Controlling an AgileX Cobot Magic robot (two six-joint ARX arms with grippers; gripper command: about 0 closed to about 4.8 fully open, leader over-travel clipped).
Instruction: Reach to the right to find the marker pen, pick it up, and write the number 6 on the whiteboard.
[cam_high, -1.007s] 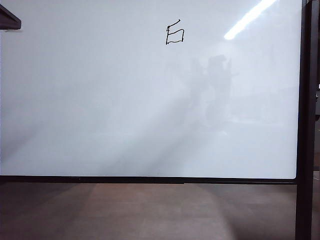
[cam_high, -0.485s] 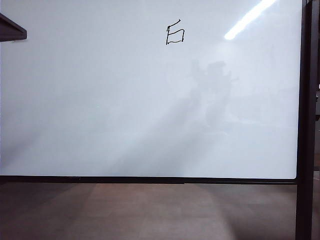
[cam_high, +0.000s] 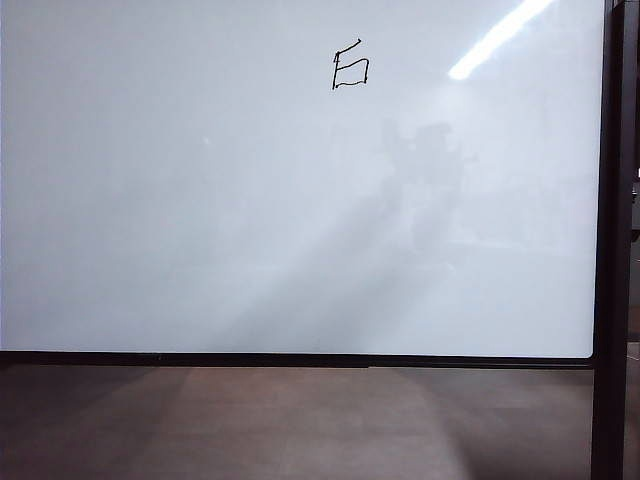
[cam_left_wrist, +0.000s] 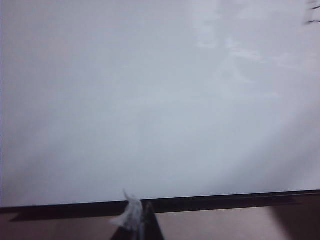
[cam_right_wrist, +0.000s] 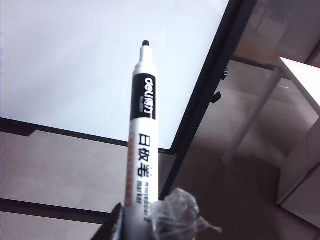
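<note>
The right hand (cam_right_wrist: 142, 222) is clamped on the marker pen (cam_right_wrist: 141, 145), gripping its lower barrel between fingers wrapped in crinkled clear film. The pen stands up out of the grip with its cap off and its small dark tip uppermost, pointing toward the whiteboard (cam_right_wrist: 75, 60) but well clear of its surface. Behind the pen run the board's black frame and upright post, and off to one side stands a white bench (cam_right_wrist: 300, 75) on a pale leg, over a brown floor (cam_right_wrist: 60, 160).

The left hand (cam_left_wrist: 141, 225) shows only as dark finger ends with a scrap of clear film, close together at the edge of its own picture; whether anything sits between them I cannot tell. It faces the board's lower edge and holds nothing I can make out.

In the exterior view neither hand appears. The number 6 (cam_high: 350, 66), a small boxy figure in thin black lines, already stands high on the board, a little right of the middle.

Judging from this, the writing step looks done and the task is near its end. What remains, if anything, is likely to keep the wet tip off the board so no stray line spoils the figure.
</note>
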